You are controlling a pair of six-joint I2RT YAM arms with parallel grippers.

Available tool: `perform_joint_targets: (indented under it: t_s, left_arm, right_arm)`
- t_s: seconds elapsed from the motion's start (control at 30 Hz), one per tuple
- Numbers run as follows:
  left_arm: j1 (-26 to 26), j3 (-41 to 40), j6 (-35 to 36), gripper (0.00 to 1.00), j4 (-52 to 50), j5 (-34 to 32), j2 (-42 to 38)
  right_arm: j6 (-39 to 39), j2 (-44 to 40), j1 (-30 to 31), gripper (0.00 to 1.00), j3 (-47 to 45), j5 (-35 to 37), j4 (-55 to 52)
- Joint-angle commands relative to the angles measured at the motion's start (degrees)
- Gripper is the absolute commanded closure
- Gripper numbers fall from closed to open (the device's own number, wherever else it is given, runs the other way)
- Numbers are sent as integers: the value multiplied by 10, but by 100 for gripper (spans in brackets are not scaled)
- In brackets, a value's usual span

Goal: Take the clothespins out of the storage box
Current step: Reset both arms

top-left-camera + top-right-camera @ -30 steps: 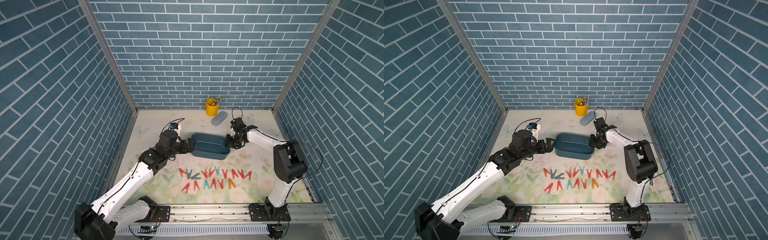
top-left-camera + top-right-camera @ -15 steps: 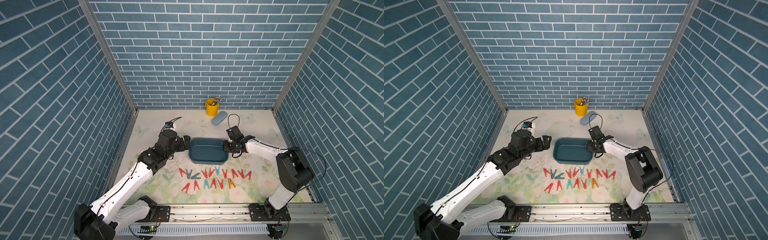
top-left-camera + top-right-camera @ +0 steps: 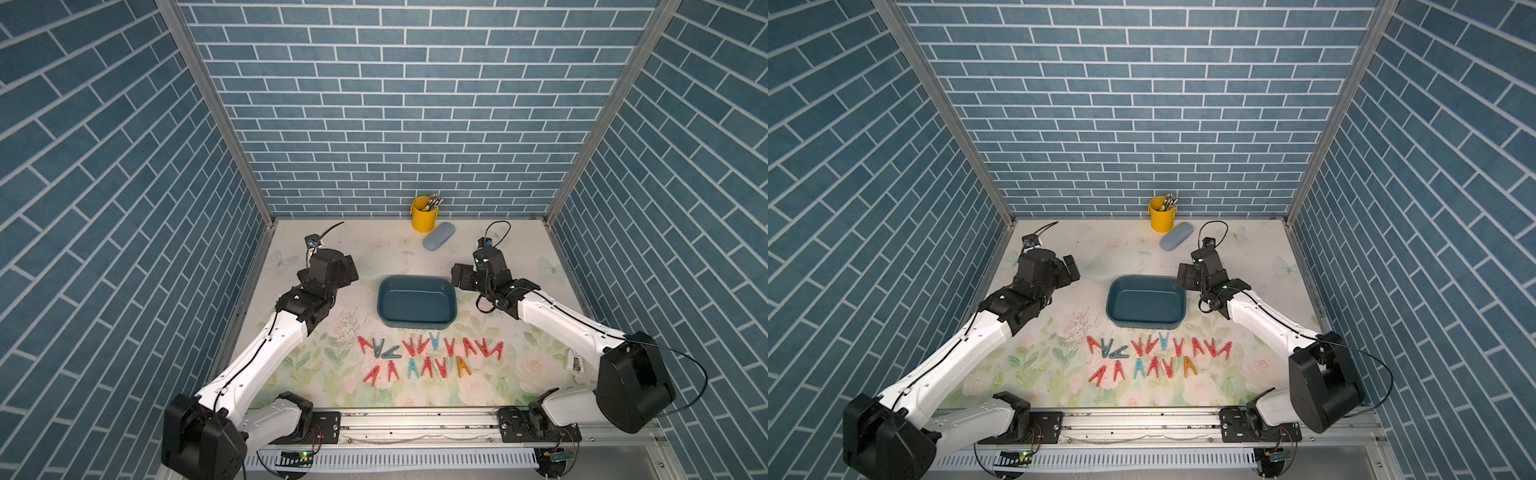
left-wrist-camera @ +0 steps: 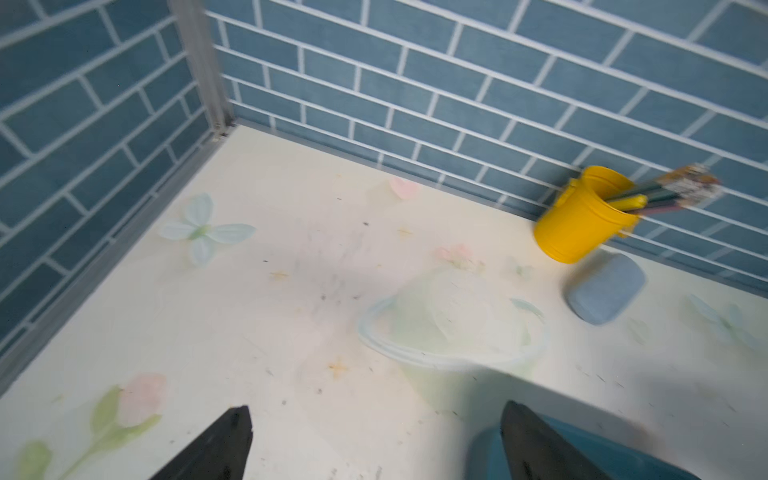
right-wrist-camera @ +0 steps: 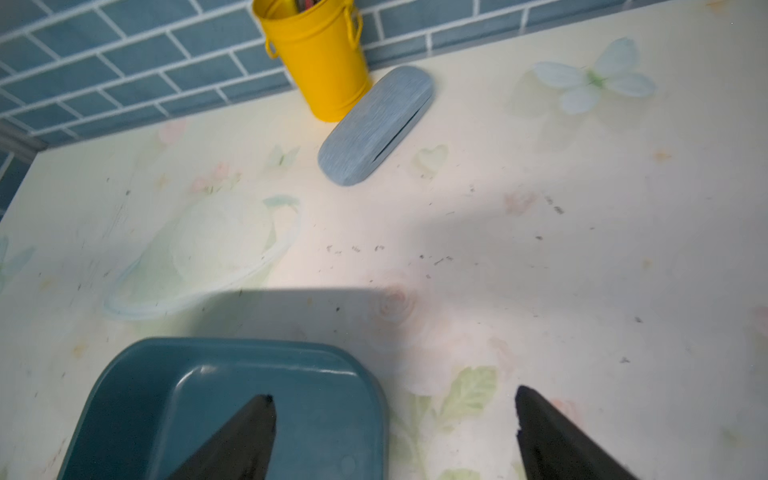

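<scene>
The storage box [image 3: 417,305] [image 3: 1146,306], a dark teal tub, stands upright on the floral mat with nothing inside it. The clothespins [image 3: 470,344] [image 3: 1198,344], mostly red with a few teal and one orange, lie in two rows on the mat in front of the box. My left gripper [image 3: 350,270] [image 4: 376,409] hangs open to the box's left, a gap away, and only a corner of the box [image 4: 484,457] shows in that wrist view. My right gripper [image 3: 459,277] [image 5: 394,394] is open at the box's back right corner [image 5: 208,395], holding nothing.
A yellow bucket [image 3: 424,214] with pens stands at the back wall, and a light blue case [image 3: 437,242] lies next to it. Tiled walls close in three sides. A scuffed patch [image 3: 349,328] marks the mat left of the box's front.
The box was held tipped by my right gripper; it now sits flat. My right gripper has opened and let go of the rim. Both arms have drawn back from the box.
</scene>
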Motion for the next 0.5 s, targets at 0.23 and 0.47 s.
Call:
perform_joint_targets:
  t_s: [0.23,0.47]
  left_arm:
    - [174,-141,62,0,226,-13,69]
    - [186,-246,133,1,446,-51,109]
  right_arm:
    - [-161,-66,-50,0,-170,275,270]
    - [-238,-41,-104,0,-281,317,479]
